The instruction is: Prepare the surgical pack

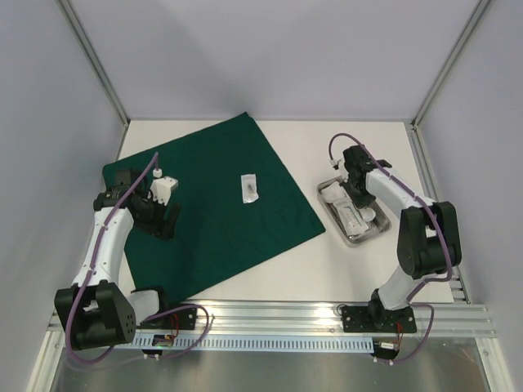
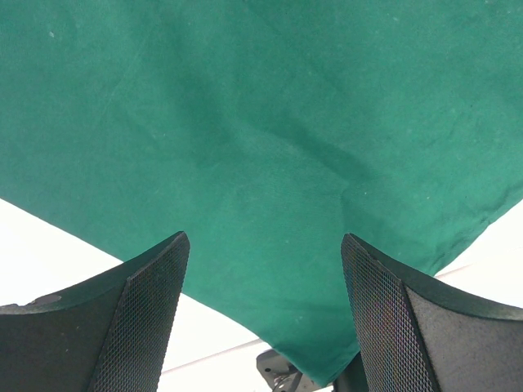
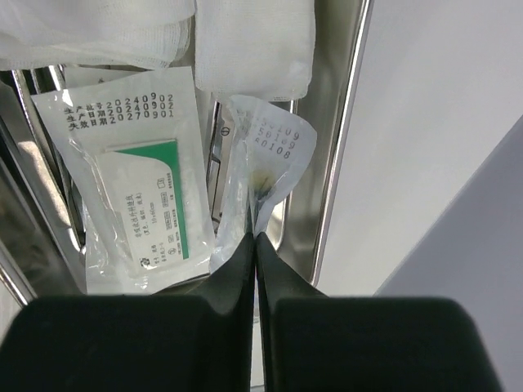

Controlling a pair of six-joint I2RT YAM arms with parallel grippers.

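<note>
Lying flat on the white surface, the dark green cloth is spread as a tilted square on the left and centre, 1 corner pointing toward the far edge. 1 small clear packet rests on the cloth, right of its middle. The steel tray sits on the bare surface just right of the cloth's right corner, not touching it. Inside the tray, the right wrist view shows white gauze at the top, a flat pouch with a green label on the left, and a narrow clear pouch beside it near the tray wall. The right claw is pressed together, pinching the lower edge of the narrow clear pouch. The left claw is spread wide above the cloth's left part, holding nothing; the green fabric and a strip of white surface show between its fingers.
</note>
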